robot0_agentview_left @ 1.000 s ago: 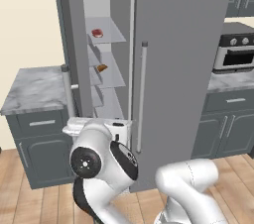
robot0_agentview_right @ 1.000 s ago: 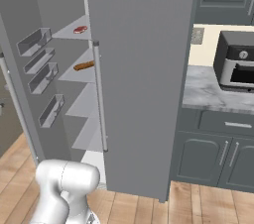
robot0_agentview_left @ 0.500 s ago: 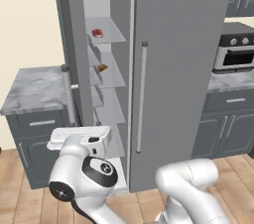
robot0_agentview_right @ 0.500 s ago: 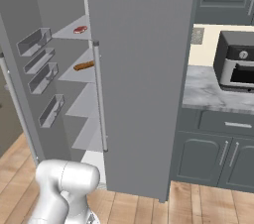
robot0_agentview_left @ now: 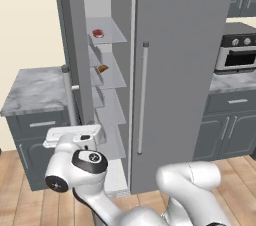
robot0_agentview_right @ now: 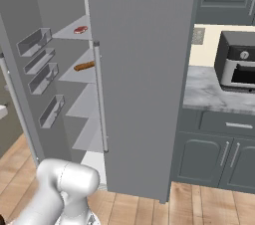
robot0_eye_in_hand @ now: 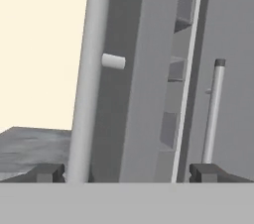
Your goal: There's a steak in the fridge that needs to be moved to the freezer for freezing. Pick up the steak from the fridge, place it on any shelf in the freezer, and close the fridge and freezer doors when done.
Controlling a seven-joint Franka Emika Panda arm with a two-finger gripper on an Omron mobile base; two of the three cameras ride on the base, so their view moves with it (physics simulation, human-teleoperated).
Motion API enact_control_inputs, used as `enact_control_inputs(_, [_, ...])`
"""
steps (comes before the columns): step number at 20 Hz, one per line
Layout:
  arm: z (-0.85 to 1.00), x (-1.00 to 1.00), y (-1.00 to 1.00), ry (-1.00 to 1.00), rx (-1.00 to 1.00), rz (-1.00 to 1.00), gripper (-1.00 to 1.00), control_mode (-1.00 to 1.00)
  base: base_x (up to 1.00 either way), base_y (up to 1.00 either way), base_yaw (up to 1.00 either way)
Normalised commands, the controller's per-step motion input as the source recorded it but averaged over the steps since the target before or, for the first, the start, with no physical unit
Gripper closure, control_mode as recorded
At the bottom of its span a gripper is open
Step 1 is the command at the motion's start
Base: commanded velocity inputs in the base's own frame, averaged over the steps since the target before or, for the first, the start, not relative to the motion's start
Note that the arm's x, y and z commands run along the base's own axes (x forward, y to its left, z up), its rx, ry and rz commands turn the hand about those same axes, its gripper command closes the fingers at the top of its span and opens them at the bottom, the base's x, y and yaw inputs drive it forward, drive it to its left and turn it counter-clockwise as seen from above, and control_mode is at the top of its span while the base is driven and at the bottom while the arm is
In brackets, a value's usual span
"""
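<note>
While gripper [robot0_eye_in_hand: 126,172] fingertips stand apart, steak [robot0_agentview_left: 98,33] small on shelf [robot0_agentview_left: 113,35], freezer [robot0_agentview_left: 107,95] door partly cut off.

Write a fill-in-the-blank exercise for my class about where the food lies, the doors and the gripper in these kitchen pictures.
1. The steak lies on the ___ glassy shelf.
2. The wider door, with its silver handle, is ___.
3. The narrower door stands ___.
4. The gripper holds ___.

Missing words: top; shut; open; nothing
</note>
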Motion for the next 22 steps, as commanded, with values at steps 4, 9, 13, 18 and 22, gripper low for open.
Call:
enact_control_inputs(4, [-0.21,0.41,0.21,0.0,0.0,0.0,-1.0,-1.0,0.0,0.0,0.0])
enact_control_inputs(9, [0.0,0.41,0.0,0.0,0.0,-0.02,-1.0,-1.0,0.0,0.0,0.0])
enact_control_inputs(13, [0.0,0.45,-0.01,0.0,0.0,-0.02,-1.0,-1.0,0.0,0.0,0.0])
enact_control_inputs(18, [-0.05,0.43,-0.05,0.04,0.0,0.0,-1.0,-1.0,0.0,0.0,0.0])
enact_control_inputs(22, [-0.29,0.02,0.11,0.07,0.01,0.0,-1.0,-1.0,0.0,0.0,0.0])
